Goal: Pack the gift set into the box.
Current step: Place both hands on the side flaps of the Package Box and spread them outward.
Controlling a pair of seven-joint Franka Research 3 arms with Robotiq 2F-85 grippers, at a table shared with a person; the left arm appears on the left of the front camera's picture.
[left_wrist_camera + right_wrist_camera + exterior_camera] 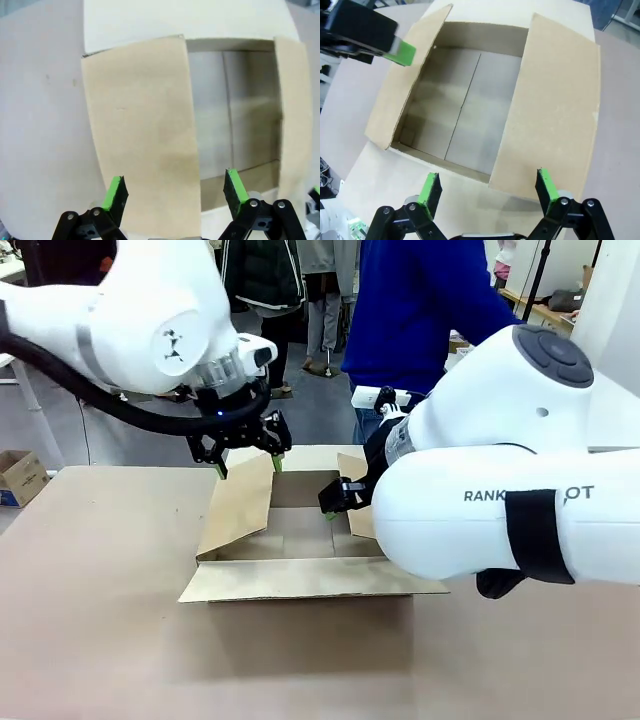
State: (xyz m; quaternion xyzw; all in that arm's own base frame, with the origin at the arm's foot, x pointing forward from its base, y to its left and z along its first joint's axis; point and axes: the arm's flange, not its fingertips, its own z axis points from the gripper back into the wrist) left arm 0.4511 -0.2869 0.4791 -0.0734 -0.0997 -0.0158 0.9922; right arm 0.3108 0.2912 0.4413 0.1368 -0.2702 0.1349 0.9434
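tan table (100, 620), grey floor (140, 450), small cardboard box (20, 477) at left

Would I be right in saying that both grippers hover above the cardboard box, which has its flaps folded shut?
Not quite: the box is open, with its flaps spread apart and its inside exposed, as the right wrist view shows. The left gripper and right gripper do hover above it.

box (470, 115) on table (620, 150), top flaps turned outward, bare floor with centre seam | right gripper (485, 186) above its near edge, fingers spread wide | left gripper (395, 47) at the upper left, green pad just beside a tilted flap
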